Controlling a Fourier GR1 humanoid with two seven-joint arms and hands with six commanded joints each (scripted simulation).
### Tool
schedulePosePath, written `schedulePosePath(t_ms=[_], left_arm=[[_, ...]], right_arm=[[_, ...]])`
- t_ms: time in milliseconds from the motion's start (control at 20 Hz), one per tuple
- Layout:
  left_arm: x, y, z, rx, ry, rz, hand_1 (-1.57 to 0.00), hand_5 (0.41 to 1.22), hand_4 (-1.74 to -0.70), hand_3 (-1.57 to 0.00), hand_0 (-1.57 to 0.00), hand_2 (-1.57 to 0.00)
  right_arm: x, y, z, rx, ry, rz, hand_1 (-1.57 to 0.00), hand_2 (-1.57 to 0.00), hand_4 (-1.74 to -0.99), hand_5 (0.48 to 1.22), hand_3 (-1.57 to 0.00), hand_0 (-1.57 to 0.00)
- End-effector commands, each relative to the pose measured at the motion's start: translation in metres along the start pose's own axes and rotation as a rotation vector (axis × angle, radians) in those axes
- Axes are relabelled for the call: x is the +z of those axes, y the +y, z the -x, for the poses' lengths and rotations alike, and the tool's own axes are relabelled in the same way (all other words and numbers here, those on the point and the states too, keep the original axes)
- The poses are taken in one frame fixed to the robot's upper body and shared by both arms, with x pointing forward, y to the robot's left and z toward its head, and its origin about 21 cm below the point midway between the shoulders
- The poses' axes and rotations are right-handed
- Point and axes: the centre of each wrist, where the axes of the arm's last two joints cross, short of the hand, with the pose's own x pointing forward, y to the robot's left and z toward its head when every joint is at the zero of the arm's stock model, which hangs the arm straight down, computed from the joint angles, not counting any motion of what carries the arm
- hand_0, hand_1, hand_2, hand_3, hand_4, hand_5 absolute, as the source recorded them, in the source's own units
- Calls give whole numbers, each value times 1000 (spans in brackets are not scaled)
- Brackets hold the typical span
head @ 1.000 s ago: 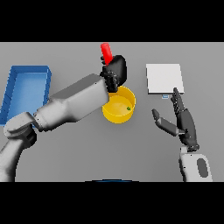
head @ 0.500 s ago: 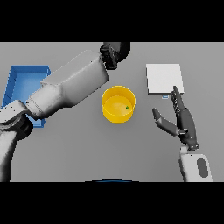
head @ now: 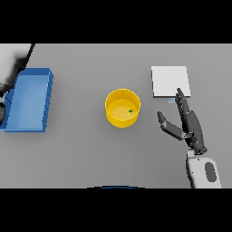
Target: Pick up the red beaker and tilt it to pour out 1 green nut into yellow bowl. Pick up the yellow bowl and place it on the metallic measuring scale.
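Yellow bowl [head: 122, 108] holds one green nut [head: 131, 110]; right hand [head: 189, 124], fingers straight, sits beside it below the scale [head: 170, 81].

A plain grey tabletop [head: 81, 154] fills the whole view, smooth and evenly lit. No walls, floor or windows show. Shadows are soft and faint.

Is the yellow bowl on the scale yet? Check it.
No: the yellow bowl stands on the grey table, left of the metallic measuring scale and apart from it.
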Motion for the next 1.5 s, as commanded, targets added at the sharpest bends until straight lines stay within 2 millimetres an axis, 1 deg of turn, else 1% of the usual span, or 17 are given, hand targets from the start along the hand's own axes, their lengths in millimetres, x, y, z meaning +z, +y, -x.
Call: schedulePosePath(t_ms=[0, 100, 150, 250, 300, 400, 500, 600, 650, 700, 750, 800, 950, 1050, 1100, 1350, 1450], left_arm=[[-2, -14, 21, 135, 36, 25, -1545, 1218, -1658, -1453, -1571, -1544], [-2, -33, 51, 312, 122, 41, -1554, 1219, -1688, -1418, -1571, -1553], [-2, -41, 59, 373, 155, 37, -1558, 1220, -1698, -1393, -1571, -1557], [3, -65, 87, 513, 219, 29, -1563, 1220, -1714, -1403, -1571, -1562], [5, -80, 95, 589, 284, 42, -1564, 1220, -1719, -1437, -1571, -1564], [9, -110, 105, 667, 378, 68, -1567, 1221, -1727, -1406, -1571, -1566], [12, -143, 103, 728, 441, 96, -1568, 1221, -1732, -1439, -1571, -1568], [19, -175, 108, 806, 526, 151, -1569, 1221, -1735, -1486, -1571, -1569], [23, -191, 108, 846, 559, 178, -1570, 1221, -1736, -1503, -1571, -1569], [28, -207, 109, 886, 584, 197, -1570, 1221, -1737, -1437, -1571, -1570], [31, -219, 105, 918, 618, 226, -1570, 1221, -1738, -1464, -1571, -1570], [36, -234, 103, 960, 639, 240, -1570, 1221, -1739, -1418, -1571, -1570], [50, -265, 96, 1055, 710, 269, -1571, 1221, -1740, -1493, -1571, -1571], [59, -275, 93, 1056, 745, 266, -1571, 1221, -1740, -1521, -1571, -1571], [64, -282, 89, 1057, 740, 264, -1571, 1221, -1740, -1478, -1571, -1571], [93, -292, 76, 1094, 757, 246, -1571, 1221, -1738, -1340, -1571, -1571], [100, -295, 71, 1109, 776, 233, -1571, 1146, -1737, -1319, -1571, -1571]], right_arm=[[-3, 0, -4, 4, -19, -8, 1, 1, -1306, 651, 1, 1], [-3, 1, 1, 15, -18, -13, 1, 1, -1312, 653, 1, 1], [-4, 1, 2, 23, -23, -22, 1, 1, -1307, 651, 1, 1], [-4, 4, 0, 31, -37, -19, 1, 1, -1301, 652, 1, 1], [-4, 8, 3, 32, -28, -21, 1, 1, -1298, 651, 1, 1], [-8, 10, 0, 23, -26, -20, 1, 1, -1286, 649, 1, 1], [-8, 10, -1, 2, -21, -28, 1, 1, -1276, 654, 1, 1], [-8, 4, 1, 13, -16, -26, 1, 1, -1278, 659, 1, 1], [-8, 7, -1, 12, -26, -29, 1, 1, -1285, 663, 1, 1], [-9, 7, -1, 20, -25, -29, 1, 1, -1293, 667, 1, 1], [-7, 7, 2, 18, -13, -29, 1, 1, -1302, 671, 1, 1], [-6, 4, 2, 26, -20, -31, 1, 1, -1307, 677, 1, 1], [-2, 5, 4, 37, -32, -39, 1, 1, -1302, 693, 1, 1], [-1, 5, 5, 34, -20, -45, 1, 1, -1304, 707, 1, 1], [0, 1, 6, 46, -29, -44, 1, 1, -1307, 714, 1, 1], [-2, 3, 4, 60, -21, -35, 1, 1, -1327, 724, 1, 1], [1, 4, 1, 46, -34, -40, 1, 1, -1335, 725, 1, 1]])
